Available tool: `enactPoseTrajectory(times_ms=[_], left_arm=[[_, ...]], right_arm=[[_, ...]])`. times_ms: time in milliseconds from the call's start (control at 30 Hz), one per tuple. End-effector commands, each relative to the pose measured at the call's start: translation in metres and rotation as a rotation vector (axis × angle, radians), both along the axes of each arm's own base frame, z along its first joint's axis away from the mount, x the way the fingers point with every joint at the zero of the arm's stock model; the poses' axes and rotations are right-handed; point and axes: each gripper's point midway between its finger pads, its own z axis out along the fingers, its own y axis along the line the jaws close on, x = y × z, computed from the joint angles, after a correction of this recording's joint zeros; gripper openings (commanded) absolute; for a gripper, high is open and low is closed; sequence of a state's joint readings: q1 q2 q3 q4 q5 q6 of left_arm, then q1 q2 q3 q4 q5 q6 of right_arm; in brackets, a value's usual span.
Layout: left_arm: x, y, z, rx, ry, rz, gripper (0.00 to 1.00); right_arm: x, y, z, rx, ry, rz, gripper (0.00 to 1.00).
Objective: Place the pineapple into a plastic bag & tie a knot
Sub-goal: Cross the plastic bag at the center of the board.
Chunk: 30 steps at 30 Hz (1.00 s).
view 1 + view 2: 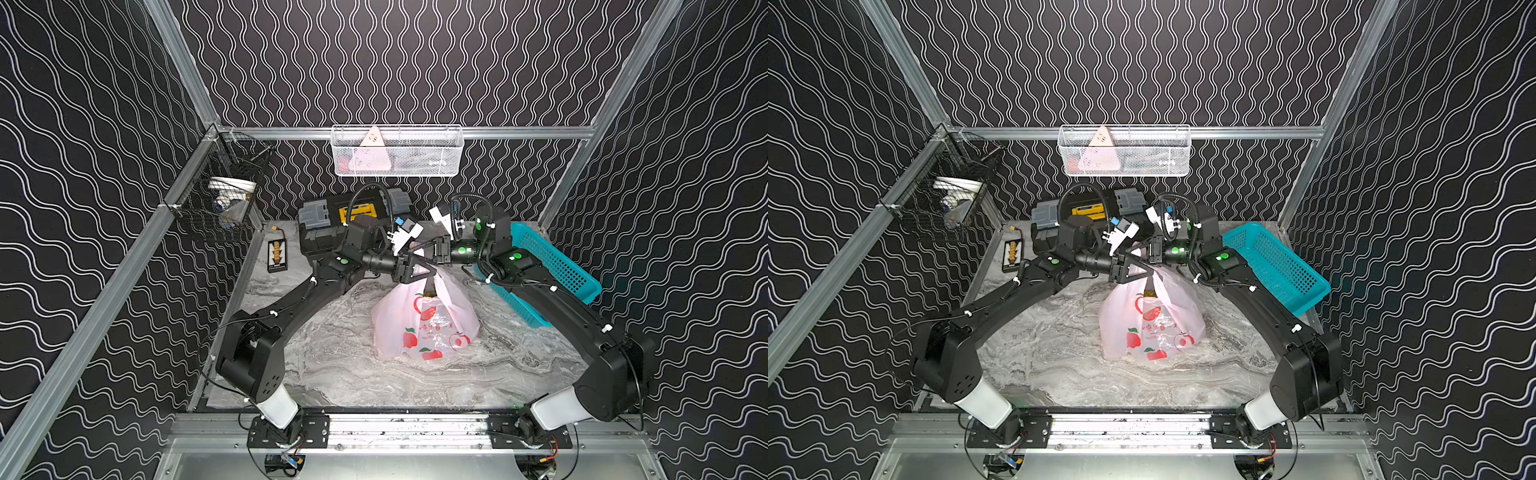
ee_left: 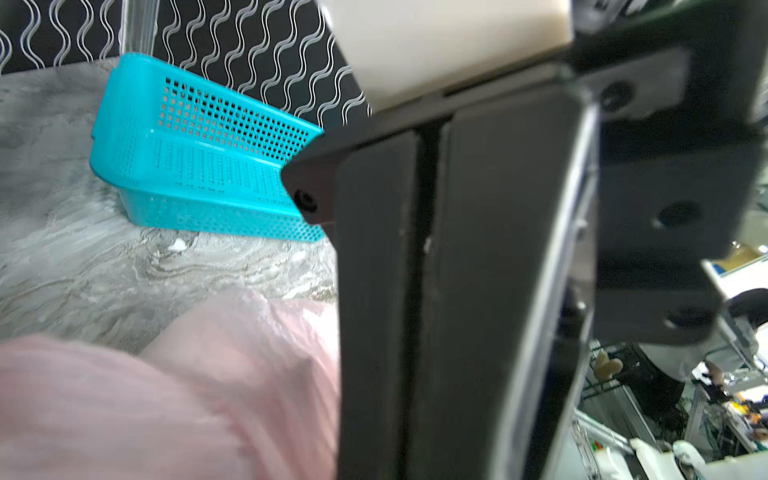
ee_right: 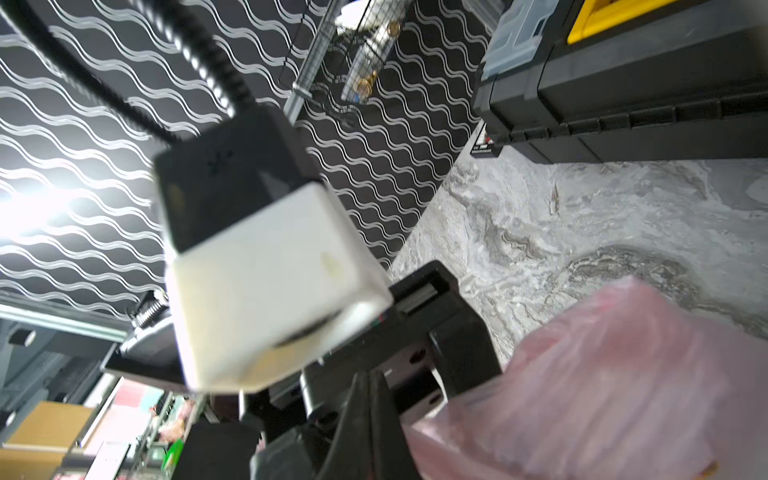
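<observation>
Both top views look down from high over the whole desk (image 1: 332, 374); both wrist views, very near, share the plastic bag (image 2: 166, 395).

We see the plastic bag (image 1: 424, 328) at the middle of the marbled table (image 1: 332, 374), rising like a tent. Its peak reaches the left gripper (image 1: 432, 270) and the right gripper (image 1: 422, 251), which meet tip to tip above it (which of them pinches the film, we cannot tell). From the bag, a teal basket (image 1: 557, 270) lies at 2 o'clock and a black toolbox (image 1: 324, 232) at 11, and a white mesh basket (image 1: 397, 151) hangs at 12.
</observation>
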<state>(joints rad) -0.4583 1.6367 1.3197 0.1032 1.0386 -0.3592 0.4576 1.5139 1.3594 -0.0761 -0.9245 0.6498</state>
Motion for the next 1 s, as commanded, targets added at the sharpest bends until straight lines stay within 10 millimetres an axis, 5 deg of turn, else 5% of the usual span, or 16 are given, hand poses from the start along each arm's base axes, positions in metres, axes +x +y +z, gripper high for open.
enactPoseTrajectory(times_ms=[0,167,500,567,800,967], left_arm=[[0.008,-0.002,0.041,-0.134,-0.089,0.038,0.50],[0.008,-0.010,0.041,-0.161,-0.070,0.019,0.42],[0.011,-0.016,0.027,-0.183,-0.042,0.014,0.00],[0.010,-0.016,0.025,-0.179,-0.048,0.006,0.00],[0.005,-0.018,0.015,-0.109,-0.075,-0.035,0.00],[-0.003,-0.020,0.004,-0.018,-0.103,-0.062,0.00]], right_arm=[[-0.003,0.005,0.015,0.055,-0.021,0.013,0.00],[-0.006,0.007,0.016,0.080,-0.005,0.027,0.00],[-0.019,-0.001,0.020,0.065,-0.009,0.042,0.02],[-0.021,-0.007,0.024,0.048,-0.025,0.014,0.18],[0.002,-0.074,0.048,0.006,-0.077,-0.223,0.70],[0.022,-0.090,0.032,-0.080,-0.026,-0.315,0.81]])
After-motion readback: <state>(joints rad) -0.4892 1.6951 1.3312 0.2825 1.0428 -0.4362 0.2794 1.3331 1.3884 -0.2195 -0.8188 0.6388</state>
